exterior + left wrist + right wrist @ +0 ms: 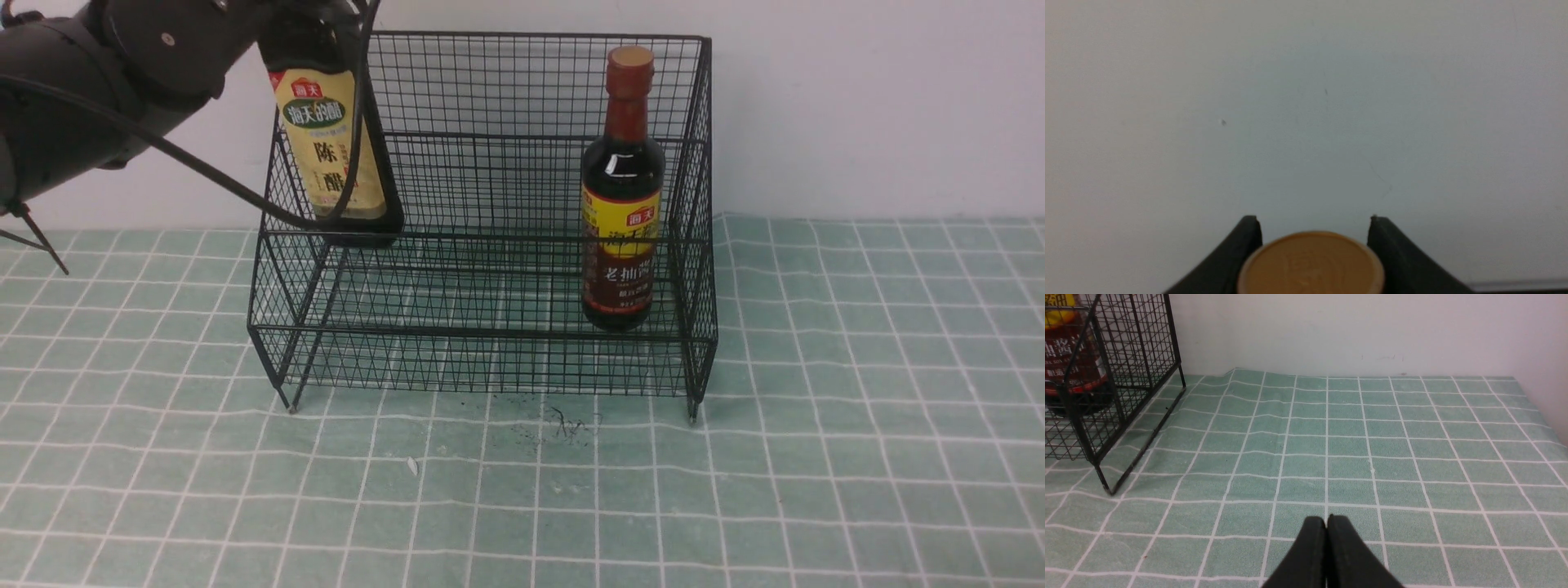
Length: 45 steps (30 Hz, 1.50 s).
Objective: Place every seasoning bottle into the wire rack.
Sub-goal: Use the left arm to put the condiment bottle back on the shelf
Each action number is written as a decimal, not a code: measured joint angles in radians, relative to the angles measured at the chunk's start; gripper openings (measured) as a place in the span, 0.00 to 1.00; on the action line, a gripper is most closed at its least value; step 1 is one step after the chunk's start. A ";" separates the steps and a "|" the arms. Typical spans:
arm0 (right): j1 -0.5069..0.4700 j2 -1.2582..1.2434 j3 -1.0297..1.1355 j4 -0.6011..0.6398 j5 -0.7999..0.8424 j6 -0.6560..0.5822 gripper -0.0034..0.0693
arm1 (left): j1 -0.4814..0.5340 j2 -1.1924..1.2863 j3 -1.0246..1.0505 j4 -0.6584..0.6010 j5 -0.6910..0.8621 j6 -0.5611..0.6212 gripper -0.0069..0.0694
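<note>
The black wire rack [531,36] stands on the cloth against the wall. The round bottle with the red-brown neck [623,196] stands upright on the rack's shelf at the right; it also shows in the right wrist view [1073,355] behind the rack's side [1139,343]. My left gripper [1313,220] is shut on the squarish bottle [335,147], its fingers [1241,249] on either side below the tan cap [1310,263]. The bottle hangs slightly tilted at the rack's upper step, far left; whether its base touches the step is unclear. My right gripper [1326,518] is shut and empty, low over the cloth to the right of the rack.
A green checked cloth [857,408] covers the table up to a white wall. My left arm [98,73] and its cable [204,175] reach over the rack's left side. Dark smudges [563,425] and a white scrap [412,466] lie before the rack.
</note>
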 joint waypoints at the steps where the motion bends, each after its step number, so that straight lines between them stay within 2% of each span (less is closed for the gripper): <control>1: 0.000 0.000 0.000 0.000 0.000 0.000 0.03 | 0.000 0.005 0.006 0.000 0.016 -0.001 0.48; 9: 0.000 0.000 0.000 0.000 0.000 0.000 0.03 | -0.001 0.071 0.047 0.004 0.102 0.044 0.48; 26: 0.000 0.000 0.000 0.000 0.000 0.000 0.03 | -0.001 0.068 0.046 0.008 0.136 0.099 0.49; 33: 0.000 0.000 0.000 0.000 0.000 0.000 0.03 | -0.001 0.049 0.041 0.011 0.204 0.156 0.60; 45: 0.000 0.000 0.000 0.000 0.000 0.000 0.03 | -0.001 -0.026 0.036 0.022 0.263 0.197 0.61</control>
